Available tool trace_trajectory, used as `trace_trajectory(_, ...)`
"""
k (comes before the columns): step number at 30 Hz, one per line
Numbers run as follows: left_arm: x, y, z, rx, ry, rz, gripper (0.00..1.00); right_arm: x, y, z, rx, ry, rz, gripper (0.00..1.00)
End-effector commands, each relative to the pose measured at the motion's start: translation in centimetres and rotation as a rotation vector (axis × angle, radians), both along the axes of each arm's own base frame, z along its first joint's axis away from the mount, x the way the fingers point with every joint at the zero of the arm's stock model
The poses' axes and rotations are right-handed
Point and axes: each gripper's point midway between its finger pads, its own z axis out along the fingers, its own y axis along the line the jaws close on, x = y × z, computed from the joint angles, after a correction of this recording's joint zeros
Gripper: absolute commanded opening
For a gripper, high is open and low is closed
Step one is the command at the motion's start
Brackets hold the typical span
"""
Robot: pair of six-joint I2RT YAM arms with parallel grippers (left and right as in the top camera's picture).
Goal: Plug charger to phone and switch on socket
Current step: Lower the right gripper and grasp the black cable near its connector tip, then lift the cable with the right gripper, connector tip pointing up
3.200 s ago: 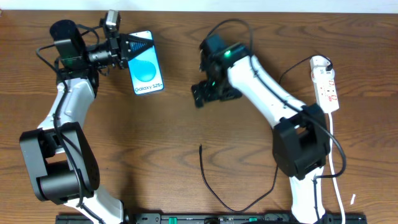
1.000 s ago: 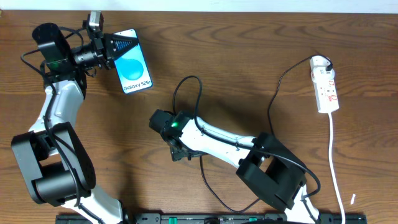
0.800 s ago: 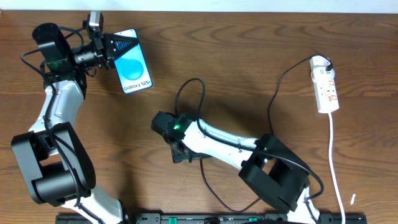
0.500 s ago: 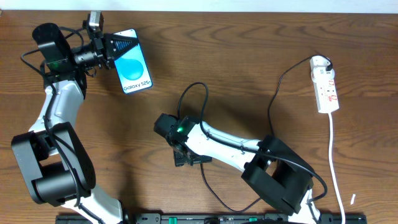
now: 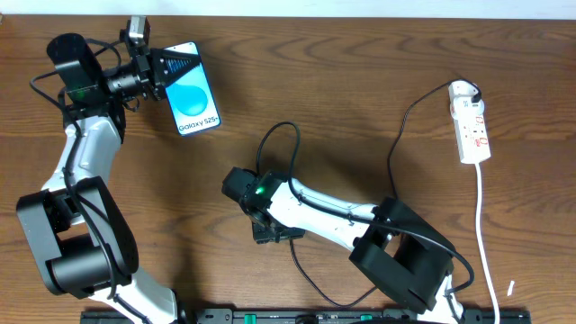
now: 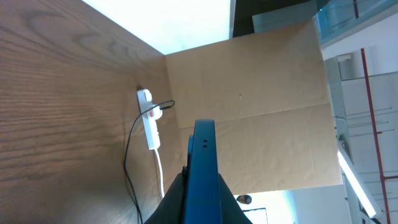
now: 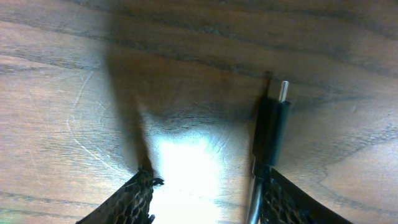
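Note:
My left gripper (image 5: 173, 68) is shut on the top end of the phone (image 5: 193, 99), whose blue "Galaxy S25+" screen faces up at the table's far left. In the left wrist view the phone (image 6: 204, 165) stands edge-on between my fingers. My right gripper (image 5: 274, 232) is open and low over the table's middle front. In the right wrist view the charger's plug tip (image 7: 278, 115) lies on the wood just inside my right finger (image 7: 292, 202), and the gripper (image 7: 208, 180) is not closed on it. The thin black cable (image 5: 308, 272) trails toward the front. The socket (image 5: 473, 122) lies at the far right.
The socket's white cord (image 5: 486, 234) runs down the right side to the front edge. The right arm's own black cable loops above its wrist (image 5: 279, 135). In the left wrist view the socket (image 6: 149, 119) lies near a cardboard wall (image 6: 249, 106).
The right arm swung from the table's middle back down to the charger's free end and lowered there. The left arm shifted the phone slightly left, then held still.

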Motion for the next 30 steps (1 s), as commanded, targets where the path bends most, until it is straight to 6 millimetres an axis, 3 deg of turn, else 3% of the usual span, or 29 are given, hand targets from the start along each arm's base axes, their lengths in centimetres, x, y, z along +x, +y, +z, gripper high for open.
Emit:
trace_trajectory(1, -0.6, -0.1, 1.2, 0.008, -0.042, -0.023, 0.07, -1.1, -3.0, -3.9, -0.119, 0.061, -0.032, 0.53)
trace_trajectory(9, -0.6, -0.1, 1.2, 0.008, -0.042, -0.023, 0.07, 0.3, -3.3, -4.0, -0.123, 0.021, -0.075, 0.53)
trace_trajectory(12, -0.6, -0.1, 1.2, 0.008, -0.043, -0.023, 0.08, 0.6, -3.4, -4.0, -0.129, 0.004, -0.08, 0.49)
trace_trajectory(21, -0.7, -0.1, 1.2, 0.008, -0.043, -0.024, 0.08, 1.2, -3.3, -4.1, -0.123, -0.021, -0.086, 0.29)
trace_trajectory(26, -0.6, 0.0, 1.2, 0.008, -0.043, -0.022, 0.07, 1.6, -3.6, -4.0, -0.126, -0.024, -0.1, 0.01)
trace_trajectory(30, -0.6, 0.2, 1.2, 0.008, -0.043, -0.016, 0.07, 2.0, -3.9, -4.0, -0.128, -0.027, -0.11, 0.01)
